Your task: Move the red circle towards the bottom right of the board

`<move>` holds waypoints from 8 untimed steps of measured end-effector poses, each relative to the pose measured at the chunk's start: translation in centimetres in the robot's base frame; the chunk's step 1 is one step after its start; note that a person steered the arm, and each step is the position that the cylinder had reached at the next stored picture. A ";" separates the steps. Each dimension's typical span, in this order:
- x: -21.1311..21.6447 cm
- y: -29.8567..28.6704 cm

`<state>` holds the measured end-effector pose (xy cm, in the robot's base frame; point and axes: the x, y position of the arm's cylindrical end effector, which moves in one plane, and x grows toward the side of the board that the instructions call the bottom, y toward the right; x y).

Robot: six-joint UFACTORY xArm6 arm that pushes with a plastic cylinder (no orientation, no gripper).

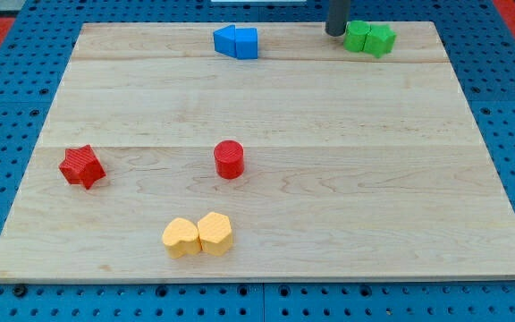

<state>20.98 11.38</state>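
The red circle is a short red cylinder a little left of the middle of the wooden board. My tip is at the view's top edge of the board, just left of the green blocks and close to them. It is far up and to the right of the red circle, with bare wood between them.
A blue block lies at the top, left of my tip. A red star sits at the left. Two yellow blocks lie side by side below the red circle. A blue pegboard surrounds the board.
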 end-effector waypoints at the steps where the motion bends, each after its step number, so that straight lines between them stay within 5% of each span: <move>1: 0.6 -3.8; 4: 5.1 -6.9; 8: 6.1 -6.6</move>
<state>27.06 4.78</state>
